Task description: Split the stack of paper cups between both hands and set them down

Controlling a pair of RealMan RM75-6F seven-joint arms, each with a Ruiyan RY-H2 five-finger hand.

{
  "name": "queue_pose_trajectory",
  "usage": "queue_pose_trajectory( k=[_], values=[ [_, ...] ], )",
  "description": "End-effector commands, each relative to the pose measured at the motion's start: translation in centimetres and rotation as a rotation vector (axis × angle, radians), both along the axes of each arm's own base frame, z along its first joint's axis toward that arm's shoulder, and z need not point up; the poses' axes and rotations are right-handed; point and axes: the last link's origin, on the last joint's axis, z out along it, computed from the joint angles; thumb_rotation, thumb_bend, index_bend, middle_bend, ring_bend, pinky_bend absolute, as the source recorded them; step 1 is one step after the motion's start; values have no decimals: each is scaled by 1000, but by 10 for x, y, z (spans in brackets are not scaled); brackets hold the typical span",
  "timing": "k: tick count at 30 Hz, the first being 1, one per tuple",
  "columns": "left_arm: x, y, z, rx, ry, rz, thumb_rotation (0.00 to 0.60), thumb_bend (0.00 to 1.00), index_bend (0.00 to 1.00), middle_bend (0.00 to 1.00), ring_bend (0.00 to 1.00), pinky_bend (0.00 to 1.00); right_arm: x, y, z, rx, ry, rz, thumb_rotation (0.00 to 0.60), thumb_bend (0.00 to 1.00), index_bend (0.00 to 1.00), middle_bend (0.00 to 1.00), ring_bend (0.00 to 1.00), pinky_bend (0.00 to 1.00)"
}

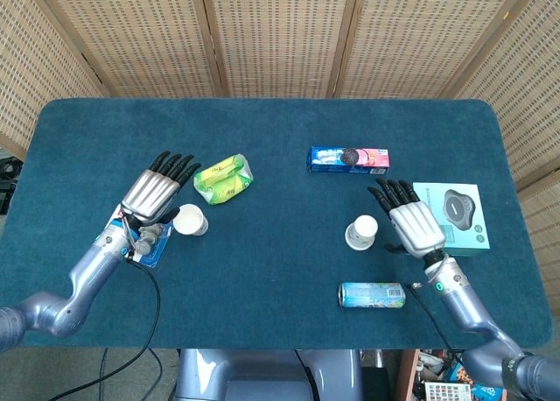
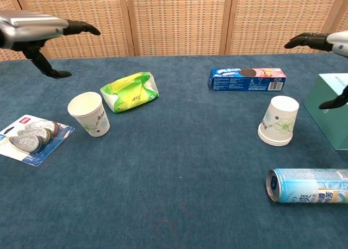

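Observation:
One white paper cup (image 1: 190,220) (image 2: 89,114) stands upright, mouth up, on the blue table at the left. My left hand (image 1: 156,196) (image 2: 38,34) hovers just left of it, fingers spread and holding nothing. A second paper cup (image 1: 361,232) (image 2: 278,120) stands mouth down at the right. My right hand (image 1: 411,224) (image 2: 325,45) is beside it on its right, flat and spread, apart from the cup.
A green snack bag (image 1: 222,178) lies behind the left cup, and a blister pack (image 2: 30,138) sits at the left edge. A cookie box (image 1: 348,158) is at the back right, a teal box (image 1: 455,214) at the far right, and a can (image 1: 372,294) lies near the front.

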Motion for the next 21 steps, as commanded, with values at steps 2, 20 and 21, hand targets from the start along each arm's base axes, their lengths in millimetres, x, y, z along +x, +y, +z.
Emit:
queue_pose_trajectory(
  k=[2, 20, 21],
  values=[
    [-17, -16, 29, 67, -97, 61, 600, 349, 0, 0, 0, 0, -11, 24, 19, -56, -1, 27, 600, 0, 0, 0, 0, 24],
    [-122, -172, 83, 395, -304, 324, 600, 123, 0, 0, 0, 0, -86, 128, 61, -358, -3, 75, 600, 0, 0, 0, 0, 0],
    [-123, -176, 82, 391, -303, 323, 600, 123, 0, 0, 0, 0, -87, 131, 61, -363, -10, 80, 600, 0, 0, 0, 0, 0]
  ],
)
